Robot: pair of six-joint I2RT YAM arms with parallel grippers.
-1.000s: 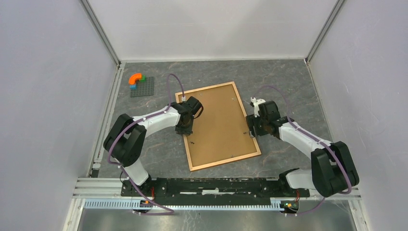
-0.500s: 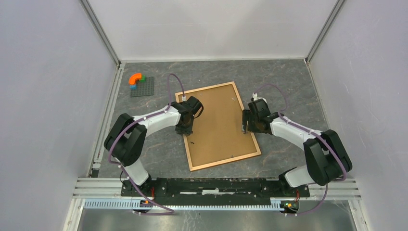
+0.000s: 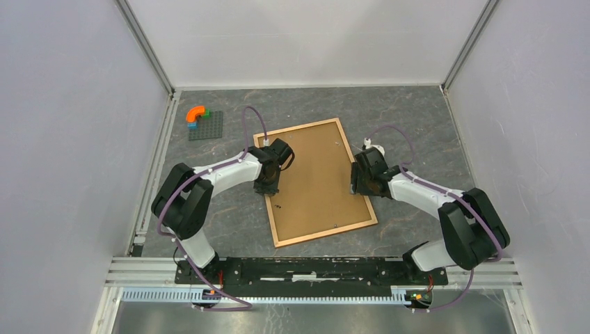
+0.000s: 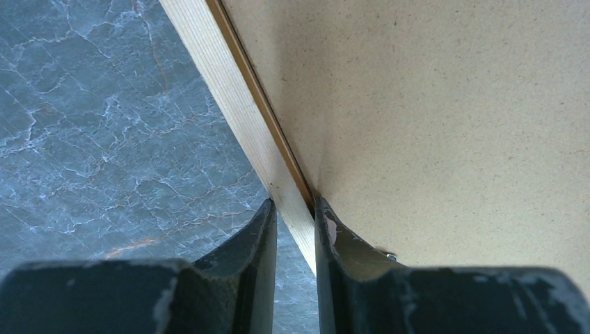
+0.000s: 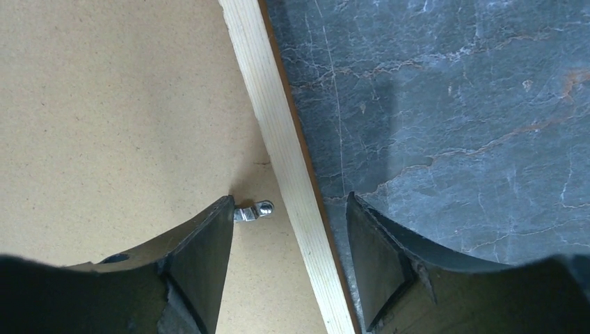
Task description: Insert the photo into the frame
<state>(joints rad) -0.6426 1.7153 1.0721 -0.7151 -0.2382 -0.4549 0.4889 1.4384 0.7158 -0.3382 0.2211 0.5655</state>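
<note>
- Right now the frame point(image 3: 327, 234) lies flat, back upward, in the middle of the tabletop point(image 3: 417, 118), between my two arms. Its brown backing board point(image 3: 316, 181) sits inside the moulding.
- My left claw point(image 4: 295, 209) is clenched on the frame's left rail, one finger on the tabletop side and the other at the seam with the board.
- My right claw point(image 5: 289, 209) is released and straddles the right rail, with a gap showing on each side. One finger is over the board just beside a small metal tab point(image 5: 254, 211), the other over bare tabletop.
- No photo shows in any view, so I cannot tell whether it lies under the board or has not been loaded.
- If I close the right claw as it stands, the inner finger may catch the tab and bend it, or skid off instead of turning it.
- The left pinch is narrow and holds only one rail, so a sideways push from the right could swivel the frame or pull it free.
- Prying at the board before the tabs are turned aside could gouge it, or lift the whole frame off the tabletop.
</note>
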